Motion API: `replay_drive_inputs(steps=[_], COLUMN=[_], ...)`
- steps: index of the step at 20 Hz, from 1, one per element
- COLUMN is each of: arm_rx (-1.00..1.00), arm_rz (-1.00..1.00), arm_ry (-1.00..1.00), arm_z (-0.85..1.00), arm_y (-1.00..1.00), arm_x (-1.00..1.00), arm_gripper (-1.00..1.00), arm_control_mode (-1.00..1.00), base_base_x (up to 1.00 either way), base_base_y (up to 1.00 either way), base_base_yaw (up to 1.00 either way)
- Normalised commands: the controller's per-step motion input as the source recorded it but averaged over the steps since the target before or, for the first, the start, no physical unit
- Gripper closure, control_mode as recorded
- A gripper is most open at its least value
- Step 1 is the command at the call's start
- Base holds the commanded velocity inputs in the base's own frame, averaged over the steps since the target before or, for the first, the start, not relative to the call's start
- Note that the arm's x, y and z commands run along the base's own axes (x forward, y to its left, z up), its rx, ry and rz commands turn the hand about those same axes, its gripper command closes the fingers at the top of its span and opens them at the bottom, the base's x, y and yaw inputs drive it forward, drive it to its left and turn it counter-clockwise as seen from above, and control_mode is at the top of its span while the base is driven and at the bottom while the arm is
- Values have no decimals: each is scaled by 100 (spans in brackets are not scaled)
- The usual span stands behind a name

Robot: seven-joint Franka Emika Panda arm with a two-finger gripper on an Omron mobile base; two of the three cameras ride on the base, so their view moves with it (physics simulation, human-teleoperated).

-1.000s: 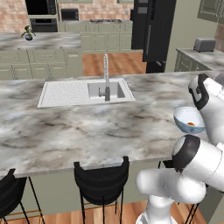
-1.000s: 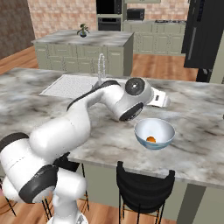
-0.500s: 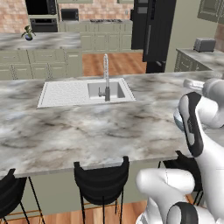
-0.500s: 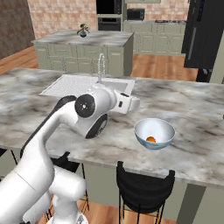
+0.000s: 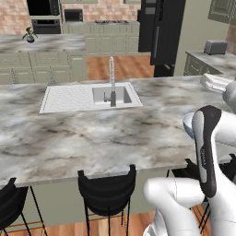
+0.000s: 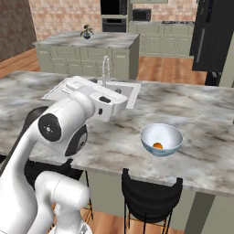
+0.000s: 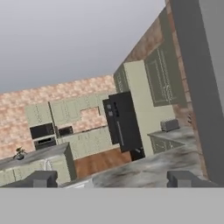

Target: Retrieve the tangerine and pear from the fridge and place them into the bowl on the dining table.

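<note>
The white bowl stands on the dining table near its front edge, with the tangerine lying inside it. In the left base view my arm covers most of the bowl. My gripper is open and holds nothing; it is raised above the table left of the bowl and faces across the room. The black fridge stands far off with its doors shut, also seen as fridge and fridge. The pear is out of view.
A sink with a tall faucet is set into the table's far side. Black stools line the near edge. Behind are an island with a small plant, a toaster on a side counter, and wall ovens.
My arm has swung away from the bowl to the left and lifted its hand off the table. The gripper stayed open; the tangerine stayed in the bowl.
</note>
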Motion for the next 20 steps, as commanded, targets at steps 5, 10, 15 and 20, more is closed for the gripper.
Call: replay_drive_inputs(steps=[5, 10, 15, 20], arm_rx=[0, -9, -14, -1], arm_rz=[17, 30, 21, 0], arm_ry=[22, 47, 58, 7], arm_z=[14, -19, -60, -14], arm_y=[0, 32, 41, 9], arm_x=[-81, -43, 0, 0], arm_gripper=[-100, -100, -100, -100], arm_control_mode=[-100, -100, -100, 100], base_base_x=[0, 0, 0, 5], base_base_y=[0, 0, 0, 26], base_base_yaw=[0, 0, 0, 1])
